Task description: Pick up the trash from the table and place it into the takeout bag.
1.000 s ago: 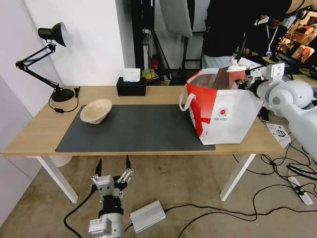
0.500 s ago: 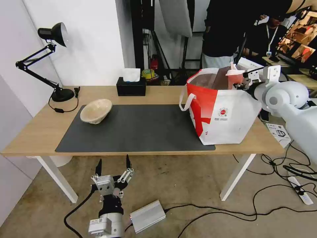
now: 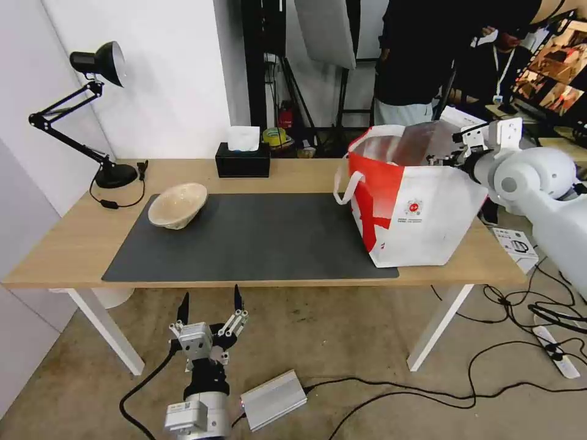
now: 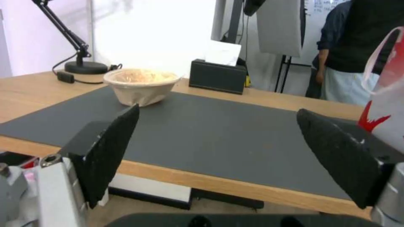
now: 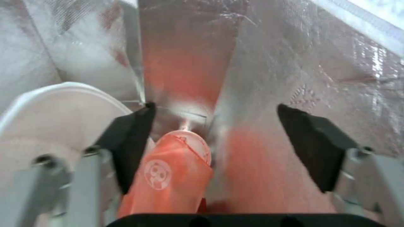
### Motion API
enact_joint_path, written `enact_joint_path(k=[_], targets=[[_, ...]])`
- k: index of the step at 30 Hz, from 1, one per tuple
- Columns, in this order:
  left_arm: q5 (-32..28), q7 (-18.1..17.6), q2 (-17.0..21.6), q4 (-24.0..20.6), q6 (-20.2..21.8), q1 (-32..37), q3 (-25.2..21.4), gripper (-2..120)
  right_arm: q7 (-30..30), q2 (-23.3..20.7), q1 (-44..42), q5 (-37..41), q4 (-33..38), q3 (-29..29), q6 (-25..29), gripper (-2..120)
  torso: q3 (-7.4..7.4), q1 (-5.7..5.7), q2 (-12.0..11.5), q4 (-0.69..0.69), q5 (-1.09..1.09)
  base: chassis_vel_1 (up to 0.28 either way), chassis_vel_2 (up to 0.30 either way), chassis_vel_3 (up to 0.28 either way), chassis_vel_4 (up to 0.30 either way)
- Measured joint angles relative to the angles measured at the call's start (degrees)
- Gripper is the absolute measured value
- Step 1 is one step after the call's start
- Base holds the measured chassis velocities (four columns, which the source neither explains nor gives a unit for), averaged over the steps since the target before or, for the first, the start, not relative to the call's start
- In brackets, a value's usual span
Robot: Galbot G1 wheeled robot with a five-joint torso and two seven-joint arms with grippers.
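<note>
Right gripper [image 5: 214,148] over the bag [image 3: 422,214] with jaws apart, cup [image 5: 172,176] loose inside beside the white bowl [image 5: 55,123]; pulp bowl [image 3: 178,205] far across the mat, nearer the open left gripper [image 3: 210,305].

the right arm [image 3: 538,183] is a smooth, glossy white shell with a rounded joint housing bearing a grey circular cap, and a white bracket plate with small dark screws beside the wrist. the right gripper [image 5: 219,148] has two matte black wedge-shaped fingers [image 5: 134,138] on silver-grey metal links with round pivot screws, above a black base edge. the left gripper [image 3: 209,305] has thin black fingers on a silver-white machined block with linkages, a black collar, and a silver cylinder with a small label; a black cable runs from it. its pads [image 4: 109,151] are textured black.
</note>
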Motion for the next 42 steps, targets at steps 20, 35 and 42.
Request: enact_joint_path(k=[20,35,42], targets=[[0.5,0.0,-0.2,0.4,0.0,0.1,0.4,100,-1.0,-0.2,-2.3,-0.1,1.9,2.2,6.4,100,0.00,0.00,0.0,0.00,0.00,0.000,0.000,0.000,0.000],[0.7,-0.1,-0.9,0.6,-0.3,-0.1,0.3,100,5.8,2.3,-11.8,-6.1,11.6,6.6,37.0,100,0.00,0.00,0.0,0.00,-0.01,0.000,0.000,0.000,0.000],[0.8,-0.3,-0.9,0.1,-0.4,0.1,0.1,100,9.0,4.0,-18.3,-11.1,16.3,9.7,45.4,100,0.00,0.00,0.0,0.00,-0.01,0.000,0.000,0.000,0.000]])
